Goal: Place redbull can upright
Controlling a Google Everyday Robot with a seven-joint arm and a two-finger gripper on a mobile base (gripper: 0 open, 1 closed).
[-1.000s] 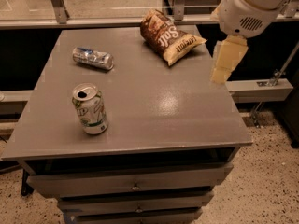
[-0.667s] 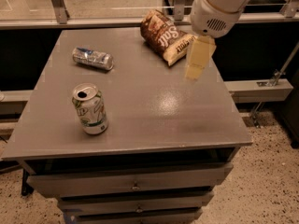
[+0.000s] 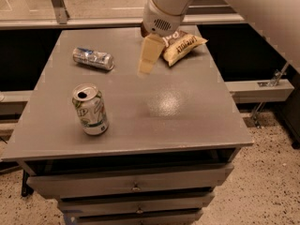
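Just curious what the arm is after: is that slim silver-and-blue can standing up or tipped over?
Tipped over: the redbull can lies on its side on the table. The gripper hovers nearby, not touching it.

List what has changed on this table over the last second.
The gripper has swung leftward in the view above the table, from over its right edge to just left of the chip bag, nearing the redbull can. Nothing was taken hold of. The redbull can on its side, the upright soda can and the chip bag stayed put.
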